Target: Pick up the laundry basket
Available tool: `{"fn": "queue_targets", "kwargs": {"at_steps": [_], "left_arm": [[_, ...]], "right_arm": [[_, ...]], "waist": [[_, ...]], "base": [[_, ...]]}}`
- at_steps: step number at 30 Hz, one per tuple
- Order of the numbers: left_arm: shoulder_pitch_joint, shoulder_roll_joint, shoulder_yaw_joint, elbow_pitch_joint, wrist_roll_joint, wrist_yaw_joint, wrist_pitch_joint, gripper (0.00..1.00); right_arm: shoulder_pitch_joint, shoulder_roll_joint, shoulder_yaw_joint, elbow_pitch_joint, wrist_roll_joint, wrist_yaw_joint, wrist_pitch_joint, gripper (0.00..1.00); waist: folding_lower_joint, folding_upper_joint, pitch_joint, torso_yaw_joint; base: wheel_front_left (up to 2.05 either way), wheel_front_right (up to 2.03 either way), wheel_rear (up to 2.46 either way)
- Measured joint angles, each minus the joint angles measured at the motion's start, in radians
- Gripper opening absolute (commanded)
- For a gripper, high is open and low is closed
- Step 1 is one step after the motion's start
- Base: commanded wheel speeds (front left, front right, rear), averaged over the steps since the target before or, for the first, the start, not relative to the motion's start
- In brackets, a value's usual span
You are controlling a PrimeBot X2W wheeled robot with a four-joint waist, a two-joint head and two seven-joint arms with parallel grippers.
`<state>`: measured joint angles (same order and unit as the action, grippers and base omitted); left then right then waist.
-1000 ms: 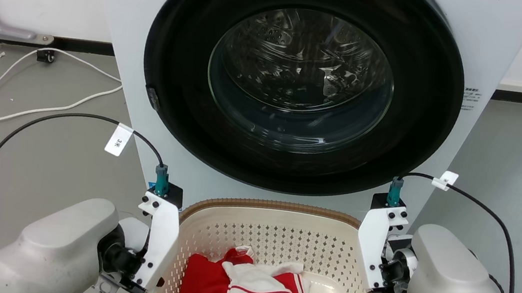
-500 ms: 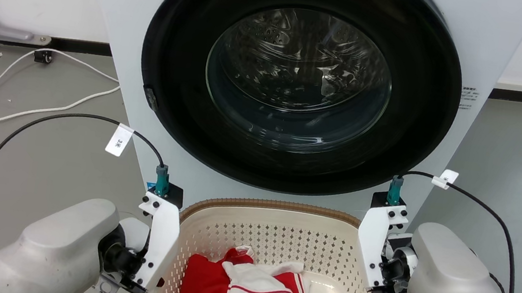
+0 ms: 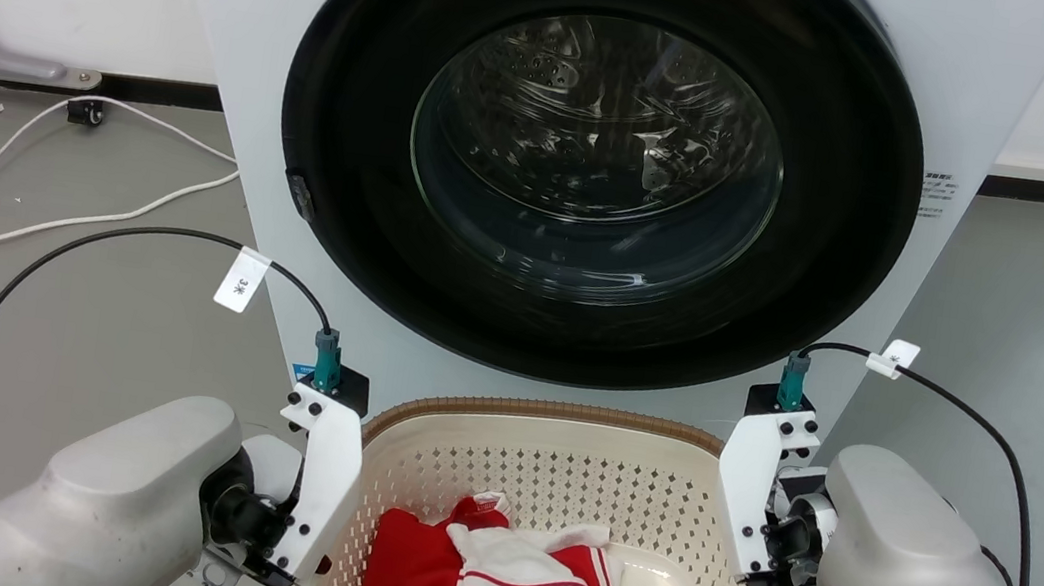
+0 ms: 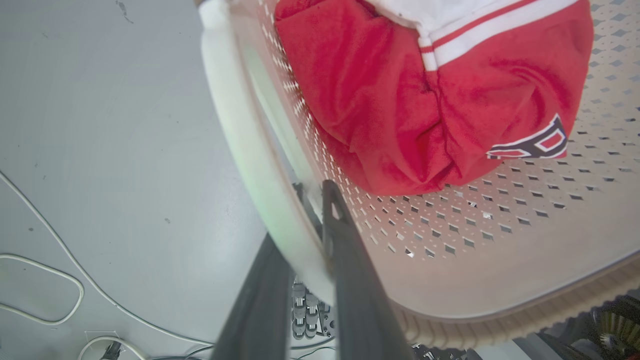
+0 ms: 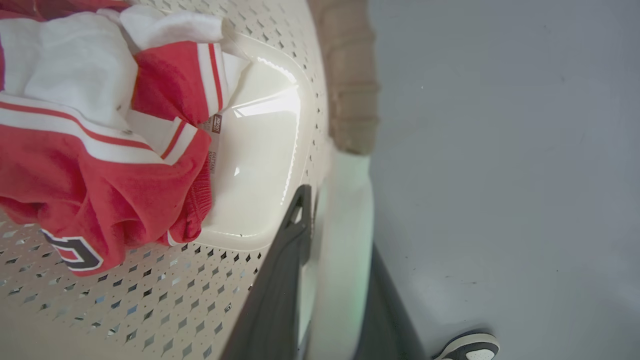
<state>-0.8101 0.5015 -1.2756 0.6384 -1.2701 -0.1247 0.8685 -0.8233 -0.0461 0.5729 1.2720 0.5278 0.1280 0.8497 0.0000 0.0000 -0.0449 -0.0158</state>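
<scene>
Laundry basket (image 3: 547,409): a cream-white perforated basket with a brown woven-look rim is seen at the bottom middle of the head view, just in front of the washing machine and between the two arms. Whether it rests on the floor cannot be told.
Contents: a red and white garment (image 3: 494,582) is bunched on the basket's bottom, with a dark-edged letter patch seen on it in the left wrist view.
Left handle (image 4: 240,130): a white band is shown running along the basket's outer wall, with grey floor beside it.
Left gripper (image 4: 306,200): it is closed narrowly on the left handle, one dark finger (image 4: 350,260) laid inside against the perforated wall and the other placed outside the band, its tip hidden.
Right handle (image 5: 350,200): a white band is shown beneath the brown rim's end.
Right gripper (image 5: 335,215): it is clamped on the right handle, one finger (image 5: 295,235) set inside the basket and the other outside, partly covered by the band.
Forearms: the pale left forearm (image 3: 124,483) and right forearm (image 3: 890,563) are held on either side of the basket, each fed by a black cable (image 3: 85,241).
Washing machine (image 3: 252,46): a white front-loader is seen behind the basket, its round dark door (image 3: 596,152) closed.
Floor (image 3: 74,325): grey, crossed at the left by a white cable (image 3: 37,219).
Shoe (image 5: 470,347): a person's dark and white shoe is seen on the floor at the bottom edge of the right wrist view.
</scene>
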Motion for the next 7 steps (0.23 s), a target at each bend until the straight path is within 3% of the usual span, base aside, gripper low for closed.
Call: {"fn": "queue_targets", "kwargs": {"at_steps": [7], "left_arm": [[0.0, 0.0, 0.0, -0.001, 0.0, 0.0, 0.0, 0.0]], "right_arm": [[-0.002, 0.0, 0.006, 0.004, 0.006, 0.0, -0.001, 0.0]], "waist": [[0.0, 0.0, -0.001, -0.001]], "base": [[0.0, 0.0, 0.0]]}}
